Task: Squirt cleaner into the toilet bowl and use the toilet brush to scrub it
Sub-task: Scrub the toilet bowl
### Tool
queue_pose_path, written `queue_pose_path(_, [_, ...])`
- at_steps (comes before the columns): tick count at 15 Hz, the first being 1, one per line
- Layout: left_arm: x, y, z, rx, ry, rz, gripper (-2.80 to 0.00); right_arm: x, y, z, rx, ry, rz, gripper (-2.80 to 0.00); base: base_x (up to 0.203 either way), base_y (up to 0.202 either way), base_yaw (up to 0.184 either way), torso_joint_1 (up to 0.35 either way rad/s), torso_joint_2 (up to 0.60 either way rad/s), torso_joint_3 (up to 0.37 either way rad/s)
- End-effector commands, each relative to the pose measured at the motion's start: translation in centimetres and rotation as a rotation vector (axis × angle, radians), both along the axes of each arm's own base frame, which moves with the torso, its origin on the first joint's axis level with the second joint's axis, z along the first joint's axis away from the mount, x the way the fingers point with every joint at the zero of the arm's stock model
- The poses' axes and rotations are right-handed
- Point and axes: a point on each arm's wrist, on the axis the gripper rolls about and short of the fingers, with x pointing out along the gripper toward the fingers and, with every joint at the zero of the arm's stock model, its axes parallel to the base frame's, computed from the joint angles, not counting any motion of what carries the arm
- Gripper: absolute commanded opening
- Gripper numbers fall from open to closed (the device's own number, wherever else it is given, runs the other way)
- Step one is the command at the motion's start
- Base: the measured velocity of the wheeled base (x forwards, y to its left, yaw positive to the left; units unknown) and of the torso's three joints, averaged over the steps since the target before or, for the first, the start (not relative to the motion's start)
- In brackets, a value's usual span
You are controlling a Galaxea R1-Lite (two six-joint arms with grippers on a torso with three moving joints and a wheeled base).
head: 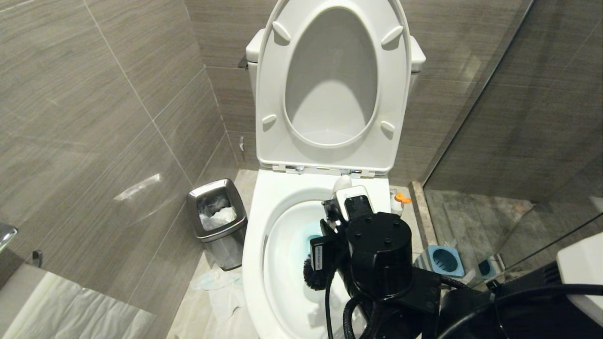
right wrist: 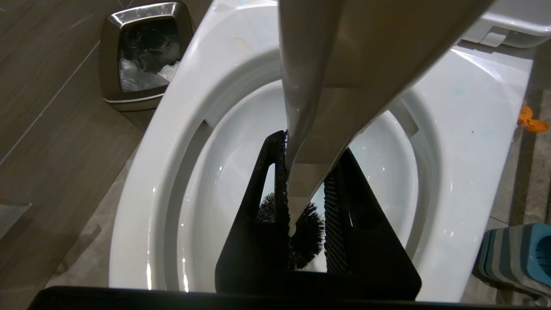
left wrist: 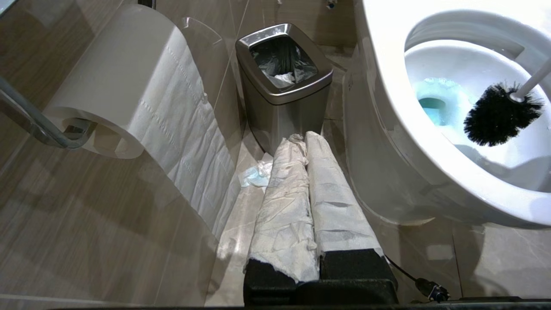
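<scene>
Hanging over the toilet bowl (head: 264,207) at frame centre, the toilet brush (head: 314,275) dangles its black bristles near teal water, its handle clamped in the right gripper (right wrist: 306,189). Cleaner (head: 399,201) and blue holder (head: 443,260) sit right; steel bin (head: 217,221) left.

Steel bin (head: 217,221), paper roll (left wrist: 129,86)

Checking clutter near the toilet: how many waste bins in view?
1. The steel bin stands on the floor to the robot's left of the toilet bowl, against the wall. Others could be hidden outside these views.
</scene>
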Motion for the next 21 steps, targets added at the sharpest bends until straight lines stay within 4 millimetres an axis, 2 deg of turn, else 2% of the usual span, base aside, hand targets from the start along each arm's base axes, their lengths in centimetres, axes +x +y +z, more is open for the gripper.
queue_pose_path(1, [0.0, 0.0, 0.0, 0.0, 0.0, 0.0, -2.8, 0.4, 0.9, -0.4, 0.01, -0.003, 0.0, -2.8, 0.0, 0.0, 0.0, 0.0, 0.0, 0.0])
queue_pose_path(4, [0.0, 0.0, 0.0, 0.0, 0.0, 0.0, -2.8, 2.0, 3.1, -0.2, 0.048, -0.036, -0.027, -2.8, 0.0, 0.0, 0.0, 0.0, 0.0, 0.0])
queue_pose_path(6, [0.0, 0.0, 0.0, 0.0, 0.0, 0.0, -2.8, 3.3, 4.5, -0.9, 0.045, -0.047, -0.039, -2.8, 0.0, 0.0, 0.0, 0.0, 0.0, 0.0])
queue_pose_path(8, [0.0, 0.0, 0.0, 0.0, 0.0, 0.0, -2.8, 5.2, 5.1, -1.6, 0.03, -0.06, -0.064, -2.8, 0.0, 0.0, 0.0, 0.0, 0.0, 0.0])
queue_pose_path(11, [0.0, 0.0, 0.0, 0.0, 0.0, 0.0, -2.8, 8.2, 4.2, -2.1, 0.019, -0.075, -0.129, -2.8, 0.0, 0.0, 0.0, 0.0, 0.0, 0.0])
queue_pose_path(15, [0.0, 0.0, 0.0, 0.0, 0.0, 0.0, -2.8, 10.6, 2.2, -1.4, 0.008, -0.095, -0.191, -2.8, 0.0, 0.0, 0.0, 0.0, 0.0, 0.0])
queue_pose_path(17, [0.0, 0.0, 0.0, 0.0, 0.0, 0.0, -2.8, 10.8, 1.2, -0.5, 0.015, -0.105, -0.207, -2.8, 0.0, 0.0, 0.0, 0.0, 0.0, 0.0])
queue_pose_path(21, [0.0, 0.0, 0.0, 0.0, 0.0, 0.0, -2.8, 9.4, -0.1, 1.6, 0.03, -0.117, -0.203, -2.8, 0.0, 0.0, 0.0, 0.0, 0.0, 0.0])
